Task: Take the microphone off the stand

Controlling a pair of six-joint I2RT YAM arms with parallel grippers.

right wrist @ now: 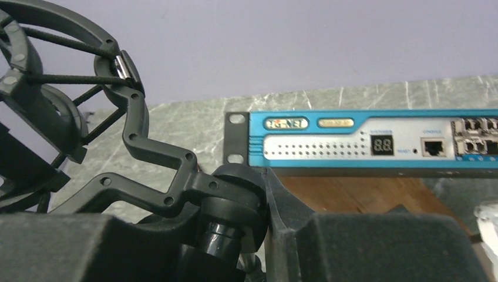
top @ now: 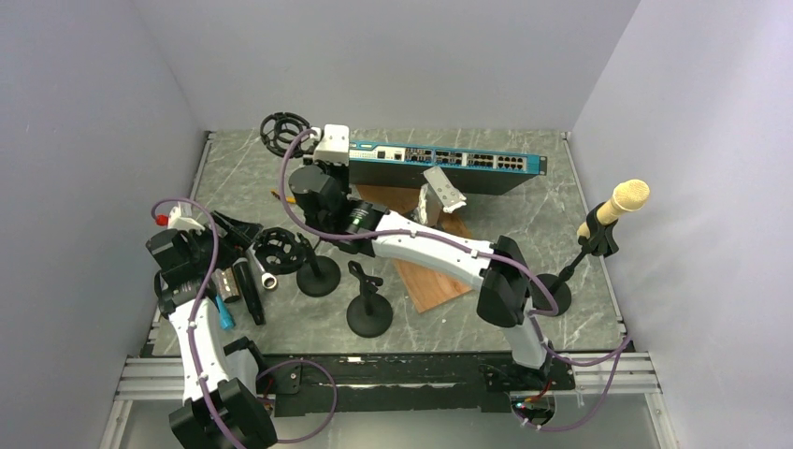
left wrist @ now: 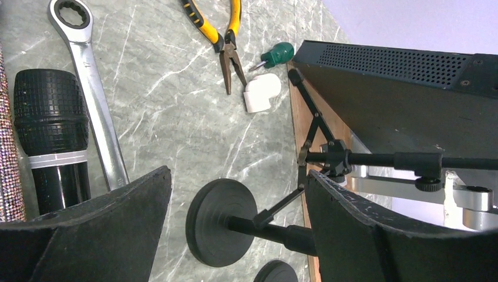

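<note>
Right wrist view: the right gripper [right wrist: 246, 205] is clamped on the joint under a shock mount [right wrist: 70, 88] at the table's back left. The left gripper [left wrist: 238, 173] hangs wide open and empty over the left side. The mic [top: 619, 202] sits in its stand [top: 582, 251] at far right. Its axis is tilted with the head up and rightward, well apart from both claws. The right arm's base is nearer.

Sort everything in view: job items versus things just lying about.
Job: cream-headed microphone, its stand, shock mount the right gripper clamps, possibly the black microphone.
Lying about: wrench, pliers, screwdriver, network switch, wooden board, empty clip stand.
</note>
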